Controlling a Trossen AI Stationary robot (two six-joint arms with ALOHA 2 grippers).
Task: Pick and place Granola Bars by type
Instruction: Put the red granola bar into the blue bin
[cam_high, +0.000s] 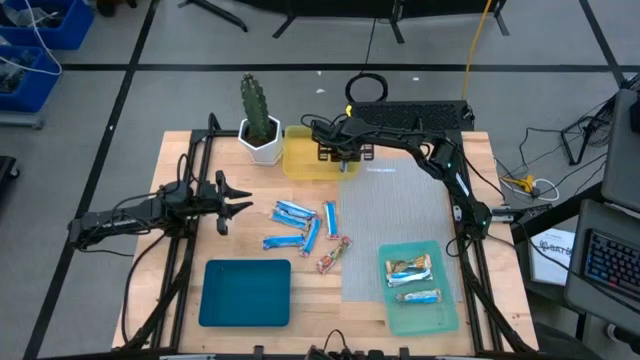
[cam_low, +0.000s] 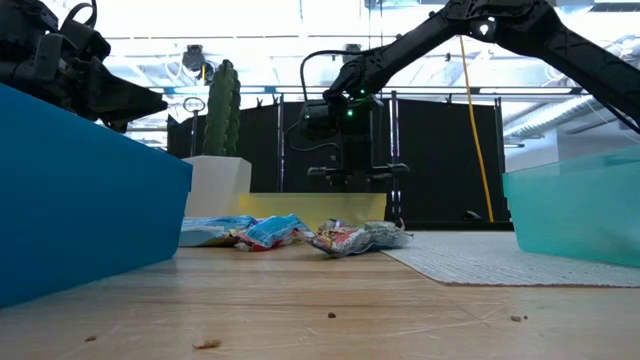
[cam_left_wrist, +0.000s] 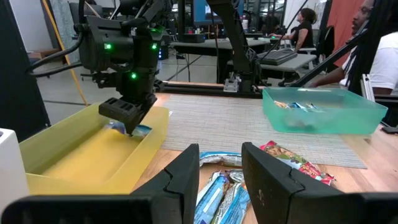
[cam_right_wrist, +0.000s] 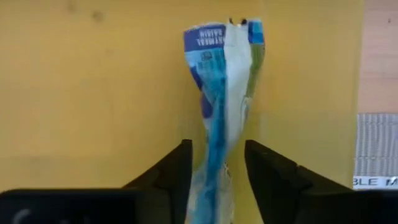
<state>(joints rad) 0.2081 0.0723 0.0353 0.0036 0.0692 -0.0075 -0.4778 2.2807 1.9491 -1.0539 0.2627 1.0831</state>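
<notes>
Now the right hand (cam_right_wrist: 216, 163) hangs over the yellow tray (cam_high: 300, 160), fingers parted around a blue granola bar (cam_right_wrist: 221, 106) — its crumpled wrapper could snag and miss the tray.

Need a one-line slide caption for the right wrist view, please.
Right gripper over the yellow tray, blue-and-white granola bar between its parted fingers.

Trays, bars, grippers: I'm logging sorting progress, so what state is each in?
Yellow tray: one blue bar over it, between the right gripper's fingers.
Right gripper: jaws apart around that bar.
Light teal tray: holds tan and blue bars.
Dark teal tray: empty.
Loose bars: on table.
Left gripper: empty, partly open.
</notes>
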